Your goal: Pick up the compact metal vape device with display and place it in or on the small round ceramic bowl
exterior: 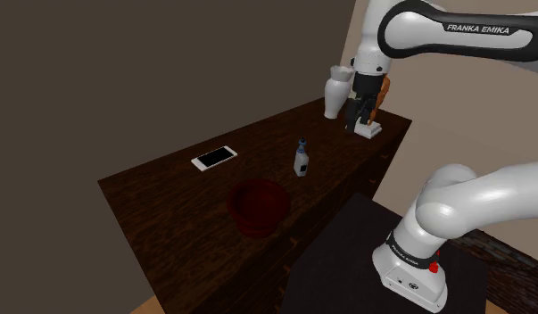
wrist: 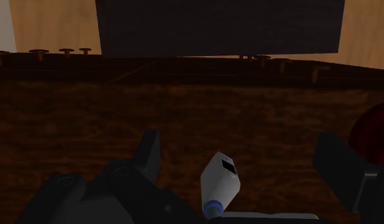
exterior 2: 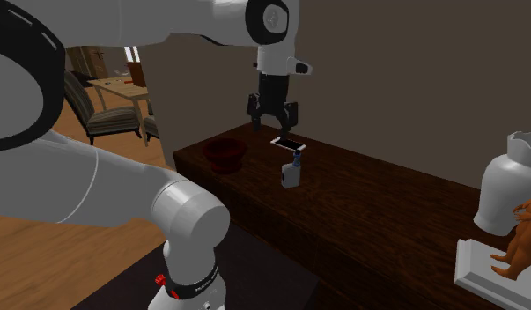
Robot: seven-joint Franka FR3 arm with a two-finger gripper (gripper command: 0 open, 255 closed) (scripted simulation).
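Dark wood tabletop (exterior: 169, 205) against a plain brown wall. Landmark is the dark red bowl (exterior: 258, 205), which sits near the table's front edge.

My pincer (exterior 2: 272, 119) is spread wide with nothing in it. It hangs well above the table, off the bowl toward the vape side and clear of everything.

The vape (exterior: 301, 159) stands on the wood near the bowl, apart from it, on the side toward the white vase (exterior: 338, 89). It has a pale body, a blue cap and a small dark display on one face.

A phone (exterior: 213, 158) lies flat beyond the bowl, about as far from it as the vape is. An orange figurine (exterior 2: 519, 242) on a white base stands well away from the bowl, by the vase.

Key relation, from the wrist view: the vape sits below me and between the lines of my two fingers (wrist: 149, 153), touching neither. It is a little nearer the left finger than the right. Its long axis is upright, with the blue cap pointing up at me. The bowl's red rim shows just outside my other finger.

My judgement is that the approach is lined up and the grasp has not started. The next move should be a near-straight drop, closing on the body across its width. The vape is narrow and upright, so an off-centre finger could tip it over.
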